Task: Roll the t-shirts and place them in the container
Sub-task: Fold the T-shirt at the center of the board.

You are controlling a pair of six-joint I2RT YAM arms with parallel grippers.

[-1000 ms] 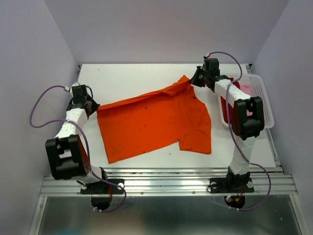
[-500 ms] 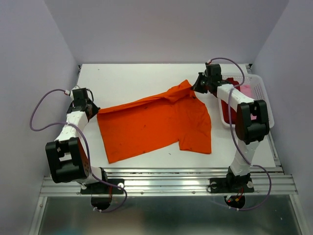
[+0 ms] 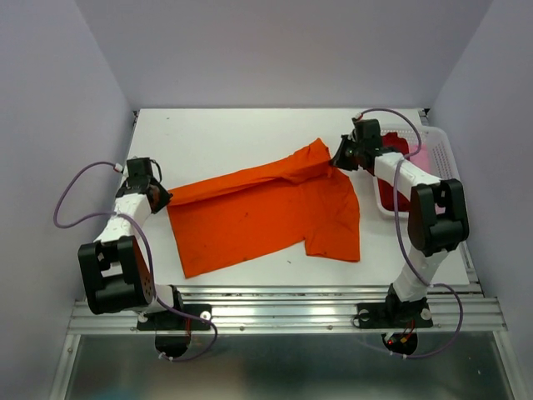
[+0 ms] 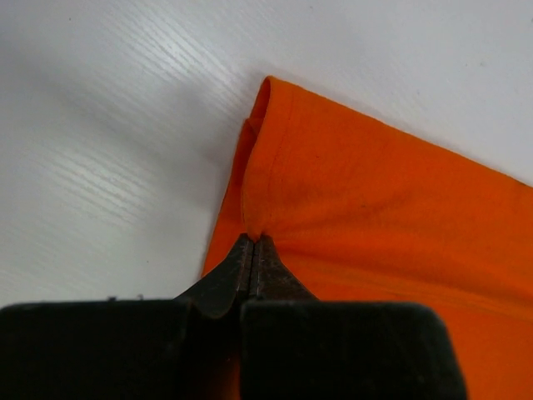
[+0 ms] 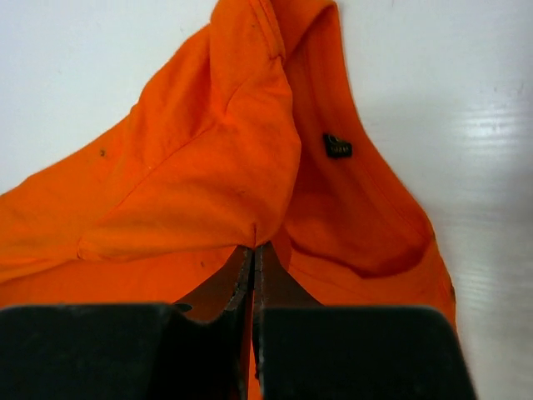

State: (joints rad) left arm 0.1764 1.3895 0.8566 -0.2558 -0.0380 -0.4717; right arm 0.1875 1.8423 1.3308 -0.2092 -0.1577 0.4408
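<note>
The bright orange t-shirt (image 3: 266, 212) lies spread across the middle of the white table, its far edge lifted into a fold between the two grippers. My left gripper (image 3: 163, 197) is shut on the shirt's left corner (image 4: 283, 175), low over the table. My right gripper (image 3: 337, 158) is shut on the shirt's far right end near the collar (image 5: 216, 158), where a small dark tag (image 5: 337, 147) shows. A dark red shirt (image 3: 391, 187) and a pale pink shirt (image 3: 420, 152) lie in the white lattice basket.
The white lattice basket (image 3: 455, 179) stands at the table's right edge, just behind my right arm. Grey walls close in the back and both sides. A metal rail (image 3: 283, 312) runs along the near edge.
Both grippers have moved toward the near side, carrying the shirt's far edge over the cloth, so a fold has formed along the top. The right arm has swung toward the near side.
</note>
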